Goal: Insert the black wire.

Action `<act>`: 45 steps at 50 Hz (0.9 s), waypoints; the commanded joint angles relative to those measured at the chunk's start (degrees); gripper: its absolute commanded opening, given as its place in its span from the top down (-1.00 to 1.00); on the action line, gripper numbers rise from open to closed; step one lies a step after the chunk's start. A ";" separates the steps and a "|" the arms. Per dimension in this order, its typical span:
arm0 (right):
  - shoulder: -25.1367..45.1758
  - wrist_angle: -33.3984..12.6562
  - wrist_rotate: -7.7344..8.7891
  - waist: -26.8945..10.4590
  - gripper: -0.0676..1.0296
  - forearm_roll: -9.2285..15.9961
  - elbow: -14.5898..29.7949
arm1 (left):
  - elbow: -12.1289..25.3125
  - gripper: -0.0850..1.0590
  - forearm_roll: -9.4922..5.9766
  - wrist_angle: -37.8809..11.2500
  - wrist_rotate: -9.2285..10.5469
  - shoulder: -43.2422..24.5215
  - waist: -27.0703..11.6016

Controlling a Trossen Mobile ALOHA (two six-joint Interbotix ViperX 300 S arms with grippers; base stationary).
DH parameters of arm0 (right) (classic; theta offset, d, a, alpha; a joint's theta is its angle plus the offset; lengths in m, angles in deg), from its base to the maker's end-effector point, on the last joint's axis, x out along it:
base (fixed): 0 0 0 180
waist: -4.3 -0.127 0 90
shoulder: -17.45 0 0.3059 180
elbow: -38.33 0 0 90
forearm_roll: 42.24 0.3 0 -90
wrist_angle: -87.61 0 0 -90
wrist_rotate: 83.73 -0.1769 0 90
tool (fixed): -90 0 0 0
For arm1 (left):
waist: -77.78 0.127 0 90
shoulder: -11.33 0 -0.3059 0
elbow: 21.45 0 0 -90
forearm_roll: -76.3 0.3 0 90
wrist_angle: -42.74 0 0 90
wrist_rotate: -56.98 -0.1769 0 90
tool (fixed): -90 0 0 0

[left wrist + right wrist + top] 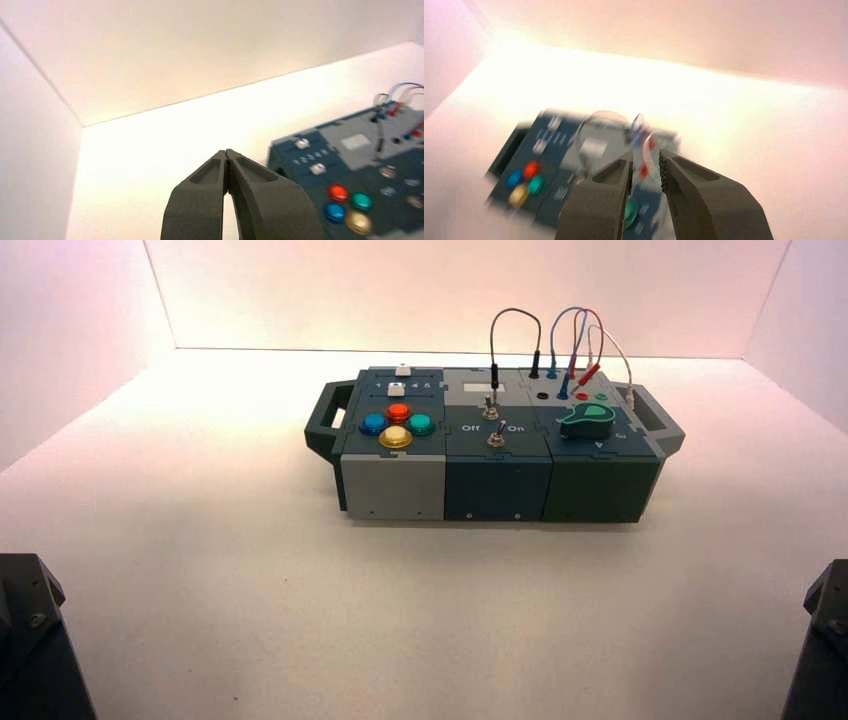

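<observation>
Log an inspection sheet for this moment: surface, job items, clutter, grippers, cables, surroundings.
Surface: pale tabletop, bearing the box.
Job's things: black wire arches above the box; its far plug stands at the back edge, its near plug by the pale display window, outside the black socket.
Clutter: nothing seen.
Grippers: left gripper, shut, near left of the workspace; right gripper, open, near right. Both empty, away from the box.
Cables: blue wire, red wire and white wire loop at the box's right.
Surroundings: pale walls at back and sides.
</observation>
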 commanded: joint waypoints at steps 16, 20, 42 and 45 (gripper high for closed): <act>9.32 -16.00 0.79 -3.16 0.23 -3.69 11.95 | 8.61 0.91 -1.05 -19.86 -0.44 -1.49 -1.32; 10.99 -16.08 0.44 -4.39 0.23 -5.89 12.48 | 8.70 0.91 -1.23 -21.97 -0.09 -1.67 -1.41; 19.42 -10.20 -17.67 -14.77 0.21 -29.09 14.68 | 8.35 0.91 -2.20 -24.17 2.02 -6.59 -1.41; 20.21 -9.49 -21.97 -16.70 0.18 -31.64 15.03 | 8.44 0.91 -2.11 -23.73 2.11 -7.21 -1.41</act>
